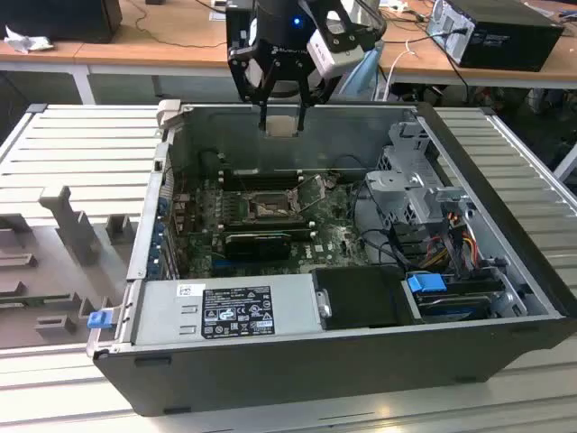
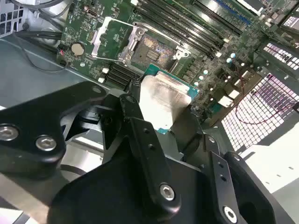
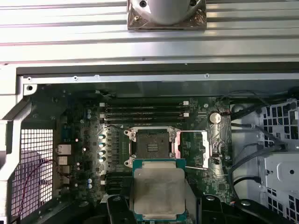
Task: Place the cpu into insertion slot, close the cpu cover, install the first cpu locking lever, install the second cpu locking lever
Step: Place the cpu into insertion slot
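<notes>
Step one, placing the cpu, is in hand. The cover and both levers are not yet done.

The gripper (image 1: 282, 119) hangs above the open computer case (image 1: 297, 361), over its back wall in the exterior view and well clear of the motherboard (image 3: 84, 154). It is clenched on the cpu (image 3: 158, 192). In the second wrist view the black fingers (image 2: 140, 133) pinch the chip by opposite edges, with its silver lid facing that camera and its green rim showing. The chip looks roughly level and is touching nothing but the fingers.

The insertion slot (image 3: 150, 146) is bare, with its dark contact field showing and nothing sitting in it. The cpu cover (image 2: 97, 38) is swung open and lies back to one side of the socket, so the way down looks clear. In the first wrist view the chip sits just short of the socket, not yet over it. The locking levers are released, beside the open cover.

My judgement is that this placement calls for a short shift to centre the chip over the socket. Its edges need to be square to the rim and its orientation matched. The drop must then be flat and gentle, because a tilted or offset landing could damage the contacts. Release should come only once the chip is seated.
</notes>
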Robot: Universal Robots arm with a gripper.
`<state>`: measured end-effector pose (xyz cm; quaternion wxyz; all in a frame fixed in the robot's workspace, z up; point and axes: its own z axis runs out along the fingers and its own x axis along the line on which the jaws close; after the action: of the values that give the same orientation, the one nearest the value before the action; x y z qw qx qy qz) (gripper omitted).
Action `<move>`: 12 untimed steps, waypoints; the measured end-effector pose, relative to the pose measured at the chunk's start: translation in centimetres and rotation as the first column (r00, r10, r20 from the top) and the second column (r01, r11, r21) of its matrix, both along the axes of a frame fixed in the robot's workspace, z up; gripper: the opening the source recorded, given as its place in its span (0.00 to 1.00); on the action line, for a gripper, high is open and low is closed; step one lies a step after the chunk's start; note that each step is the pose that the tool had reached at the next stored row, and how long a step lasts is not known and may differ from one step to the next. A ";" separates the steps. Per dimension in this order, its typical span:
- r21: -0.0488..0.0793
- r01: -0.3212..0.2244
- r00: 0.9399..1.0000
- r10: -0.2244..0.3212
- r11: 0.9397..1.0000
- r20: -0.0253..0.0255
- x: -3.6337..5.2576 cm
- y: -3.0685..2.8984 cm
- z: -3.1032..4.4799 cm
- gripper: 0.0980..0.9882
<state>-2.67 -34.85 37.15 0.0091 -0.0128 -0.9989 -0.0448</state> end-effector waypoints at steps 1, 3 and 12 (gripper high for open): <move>0.000 0.000 1.000 0.000 1.000 0.000 0.00 0.00 0.00 0.48; 0.000 0.020 1.000 -0.020 1.000 0.000 0.00 0.00 0.00 0.48; 0.000 0.118 0.993 -0.118 0.993 0.000 0.00 0.00 -0.02 0.48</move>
<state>-2.67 -34.85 37.13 0.0064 -0.0718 -0.9964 -0.0453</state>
